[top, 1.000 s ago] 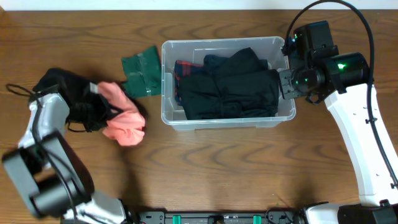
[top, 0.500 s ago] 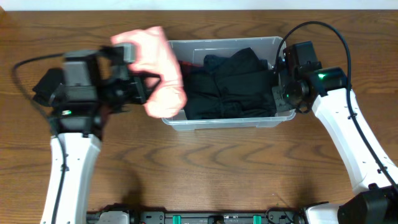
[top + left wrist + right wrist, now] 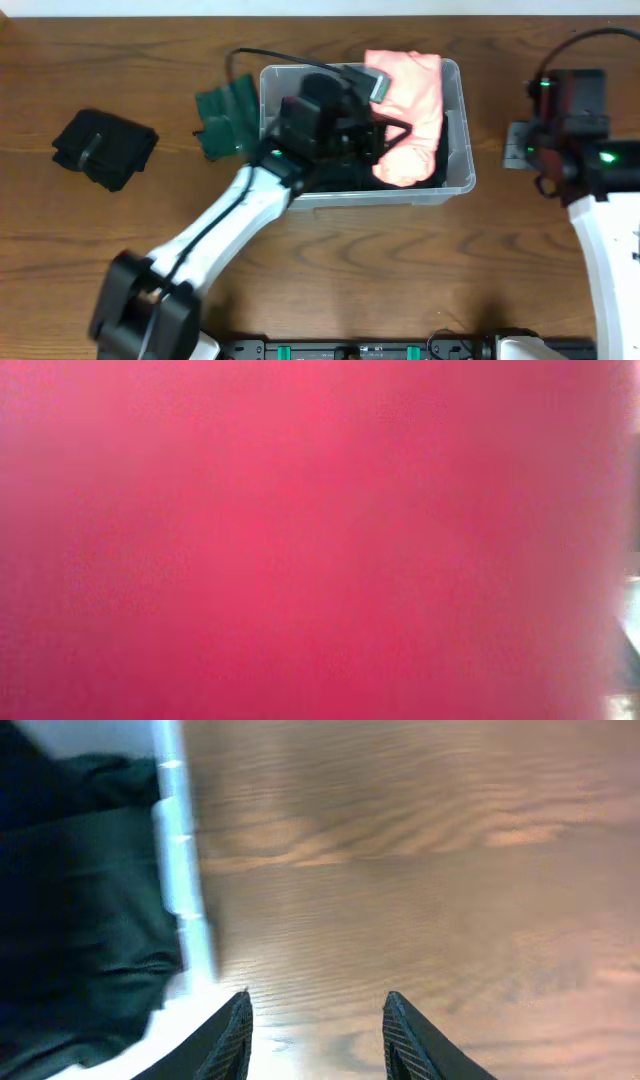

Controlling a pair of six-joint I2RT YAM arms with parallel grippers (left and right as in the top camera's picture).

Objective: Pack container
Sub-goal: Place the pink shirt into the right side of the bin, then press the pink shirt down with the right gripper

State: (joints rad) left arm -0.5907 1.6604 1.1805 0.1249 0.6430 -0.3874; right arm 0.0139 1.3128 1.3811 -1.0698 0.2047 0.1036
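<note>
1 container (image 3: 462, 186), clear and rectangular, is seen on the wooden counter (image 3: 350, 270), and all else is placed here in relation to it. It is partly filled with dark clothing (image 3: 80, 890), the number of pieces of which cannot be told. 3 further garments are counted: 1 pink garment (image 3: 410, 120) held above the container's right half, 1 green garment (image 3: 225, 120) lying on the counter just beside the container's left wall, and 1 black garment (image 3: 105, 148) lying well apart to the container's left. 2 arms are present. The left arm is stretched across the container from its near left side, so that much of the interior is hidden in the overhead view. The pink garment is gripped by the left claw (image 3: 378, 88), whose fingers are largely covered by the cloth. The left wrist view is filled entirely with blurred pink-red. The right claw (image 3: 315, 1025) is held over bare counter just to the right of the container. Its 2 fingers are spread apart with nothing between them, and the container's right rim is seen beside it in the right wrist view.
</note>
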